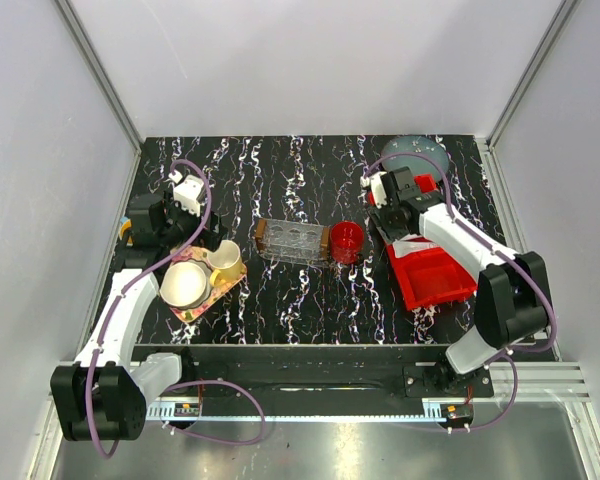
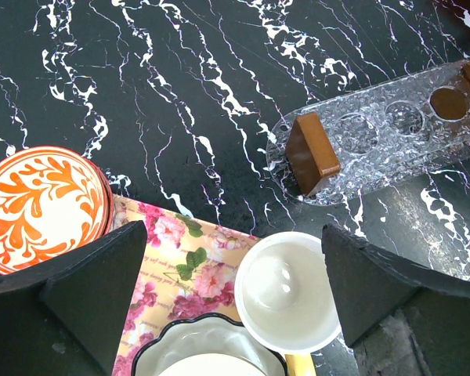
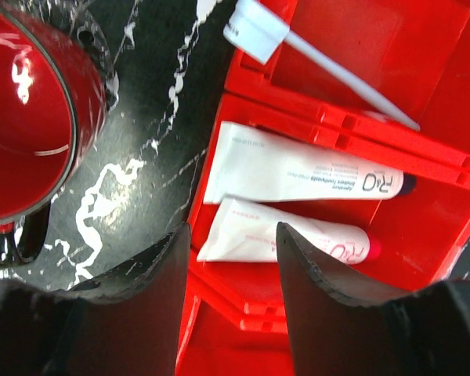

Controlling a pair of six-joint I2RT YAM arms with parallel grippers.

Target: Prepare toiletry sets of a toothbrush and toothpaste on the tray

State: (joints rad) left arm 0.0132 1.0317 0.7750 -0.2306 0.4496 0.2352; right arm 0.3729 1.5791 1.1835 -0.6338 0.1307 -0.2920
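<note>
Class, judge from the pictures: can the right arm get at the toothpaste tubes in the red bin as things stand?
Probably yes: the right gripper hangs open just above the toothpaste tubes, uncovered in the red bin.

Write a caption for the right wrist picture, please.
Open right pincer hovers over two toothpaste tubes in the red bin, toothbrush in the next compartment.

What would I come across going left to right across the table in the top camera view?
flowery tray, carrying a white bowl and a cream cup → clear tray → red cup → red compartment bin
</note>
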